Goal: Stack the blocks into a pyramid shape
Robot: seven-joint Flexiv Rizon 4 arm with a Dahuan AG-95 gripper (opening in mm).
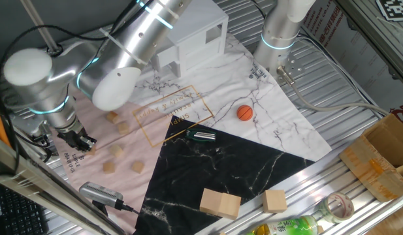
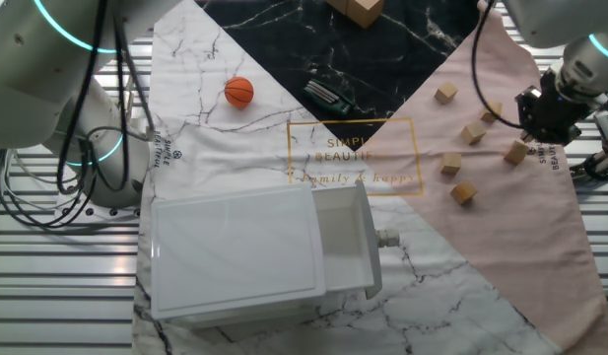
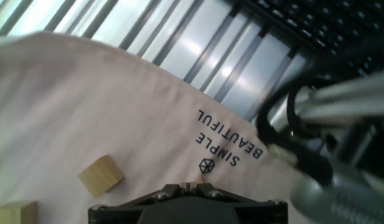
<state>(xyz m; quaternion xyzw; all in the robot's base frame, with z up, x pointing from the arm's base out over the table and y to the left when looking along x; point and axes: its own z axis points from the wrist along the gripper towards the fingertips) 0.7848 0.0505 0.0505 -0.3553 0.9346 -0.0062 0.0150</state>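
Flanking blocks (image 1: 123,127), orange ball (image 1: 245,113), black tool (image 1: 201,136)

A robotics lab bench. A silver robot arm (image 1: 123,46) with glowing teal rings reaches over a ribbed metal table (image 1: 358,85) carrying loose grey cables (image 1: 319,98). A patchwork marble-print mat (image 1: 221,156) covers the middle. A cardboard box (image 1: 384,156) sits at the right edge, a black keyboard (image 1: 18,209) near left.
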